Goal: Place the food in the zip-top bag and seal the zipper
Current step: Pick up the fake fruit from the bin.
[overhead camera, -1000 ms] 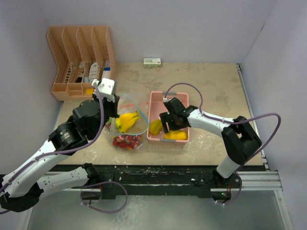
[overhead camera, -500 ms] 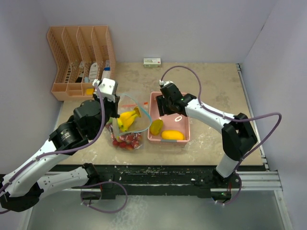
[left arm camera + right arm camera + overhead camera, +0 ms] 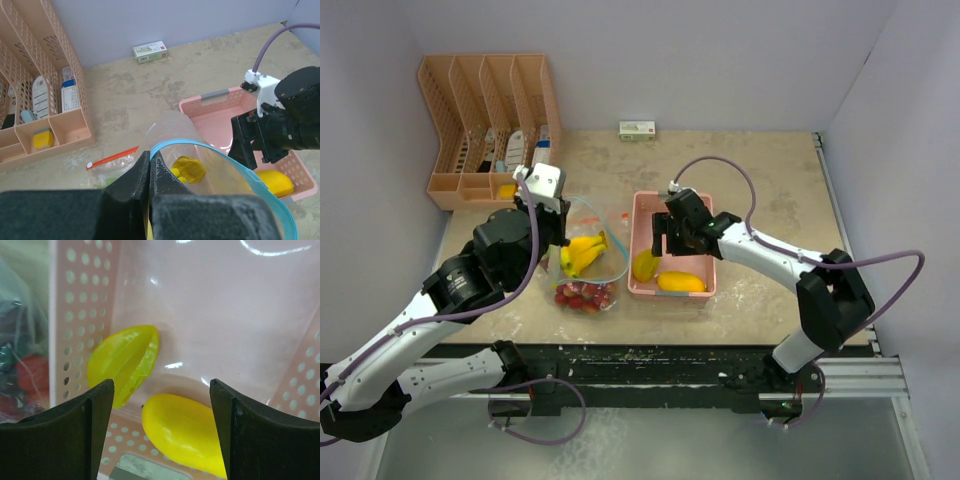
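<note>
Left tool (image 3: 150,162) pinches bag (image 3: 172,132) rim. Right tool (image 3: 160,386) wide open over mango (image 3: 182,432) in basket (image 3: 250,315). Risk: smooth round mango slips out, or misses floppy bag mouth.

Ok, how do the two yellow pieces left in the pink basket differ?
The ridged piece has lengthwise ribs; the smooth piece is rounded and plain. The ridged piece looks translucent lemon-yellow; the smooth piece deeper, opaque yellow. The ridged piece sits against the basket left wall; the smooth piece lies by its near wall. Both sit ungripped.

Pale grey walls (image 3: 720,60); mottled beige tabletop (image 3: 770,170)
</note>
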`<act>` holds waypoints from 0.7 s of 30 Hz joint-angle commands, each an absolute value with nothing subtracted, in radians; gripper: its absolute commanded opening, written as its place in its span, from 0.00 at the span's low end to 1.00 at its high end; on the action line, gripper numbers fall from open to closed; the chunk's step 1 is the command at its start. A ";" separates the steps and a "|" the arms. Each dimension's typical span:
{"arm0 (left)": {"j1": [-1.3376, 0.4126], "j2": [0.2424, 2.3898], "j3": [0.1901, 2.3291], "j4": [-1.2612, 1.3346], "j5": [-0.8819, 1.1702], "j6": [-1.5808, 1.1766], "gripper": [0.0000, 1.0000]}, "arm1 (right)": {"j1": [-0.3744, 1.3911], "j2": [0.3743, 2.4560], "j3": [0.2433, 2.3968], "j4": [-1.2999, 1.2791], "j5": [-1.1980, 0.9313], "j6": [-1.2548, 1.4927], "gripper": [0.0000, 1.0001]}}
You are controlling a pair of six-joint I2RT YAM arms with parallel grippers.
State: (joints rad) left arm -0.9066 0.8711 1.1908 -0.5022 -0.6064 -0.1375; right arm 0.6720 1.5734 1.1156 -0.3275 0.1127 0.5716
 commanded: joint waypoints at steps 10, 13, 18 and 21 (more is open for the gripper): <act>-0.911 0.858 1.190 -0.448 -0.594 -0.138 0.00 | 0.673 1.684 1.062 -0.090 -0.022 0.738 0.80; -0.911 0.856 1.189 -0.450 -0.596 -0.135 0.00 | 0.672 1.727 1.065 -0.077 -0.031 0.741 0.79; -0.910 0.851 1.180 -0.446 -0.600 -0.133 0.00 | 0.675 1.742 1.052 -0.079 -0.026 0.744 0.75; -0.911 0.854 1.180 -0.444 -0.599 -0.133 0.00 | 0.674 1.740 1.045 -0.074 -0.021 0.744 0.68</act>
State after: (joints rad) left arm -0.9066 0.8696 1.1797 -0.5018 -0.5991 -0.1379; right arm 0.6724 1.7641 1.0481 -0.1066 -0.0208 0.7311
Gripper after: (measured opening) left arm 0.007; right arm 0.722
